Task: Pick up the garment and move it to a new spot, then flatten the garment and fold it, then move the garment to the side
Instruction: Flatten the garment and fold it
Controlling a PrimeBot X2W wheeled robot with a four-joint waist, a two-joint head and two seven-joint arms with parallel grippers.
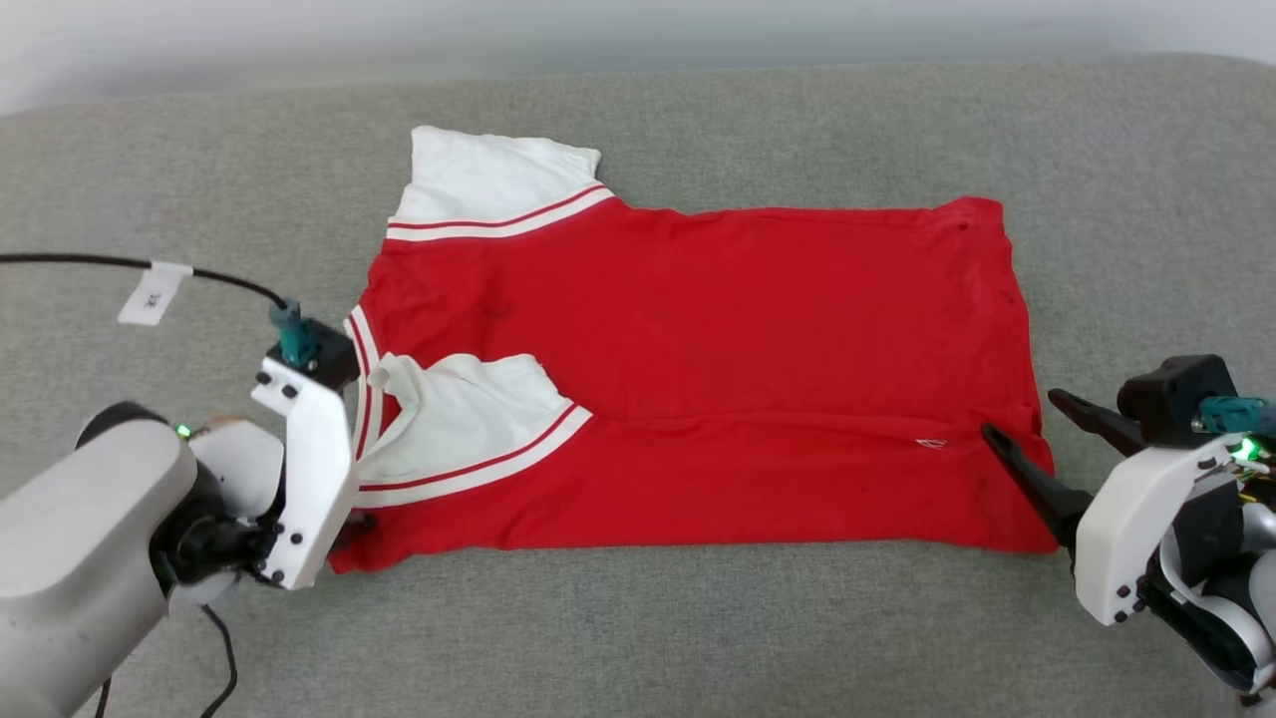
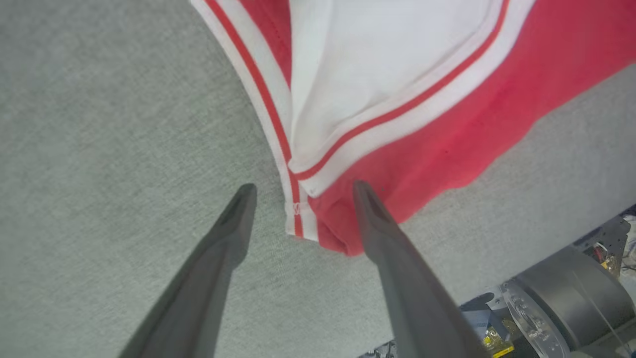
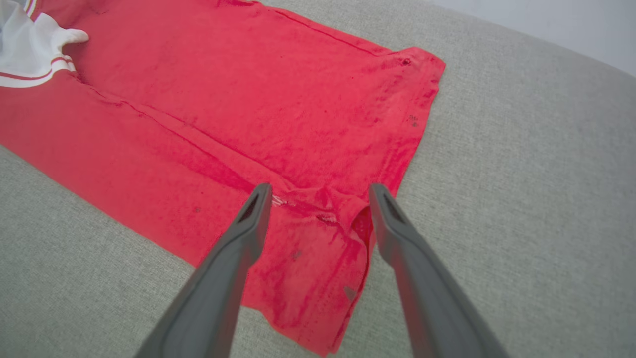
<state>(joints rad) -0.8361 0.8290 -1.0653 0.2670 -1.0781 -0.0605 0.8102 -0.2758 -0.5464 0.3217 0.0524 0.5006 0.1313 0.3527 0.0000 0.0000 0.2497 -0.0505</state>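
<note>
we see the garment [image 1: 698, 379] lying spread across the middle of the grey cloth-covered desk [image 1: 638, 638], collar end toward our left and hem toward our right. its near long edge is folded in toward the middle, leaving a straight crease along the red body. the near white sleeve [image 1: 469, 409], with its red-and-white striped trim, lies folded on top of the red cloth. the far white sleeve [image 1: 488, 179] sticks out flat beyond the far edge. a small white tag [image 1: 932, 444] shows on the fold line near the hem. the left claw [image 2: 303, 185] is released, its two dark fingers spread wide at the near collar-end corner of the garment. in the left wrist view one finger [image 2: 233, 223] hangs over bare grey cloth just beside the striped trim, while the other lies over the red corner; we cannot tell whether either touches the fabric. the right claw [image 1: 1019, 412] is also released and holds nothing. it sits at the near hem corner, with one finger [image 3: 248, 223] over the red cloth by the crease and the other at the hem edge, over the grey surface. a black cable [image 1: 100, 261] with a white label [image 1: 155, 292] runs to the left wrist, well clear of the garment.
</note>
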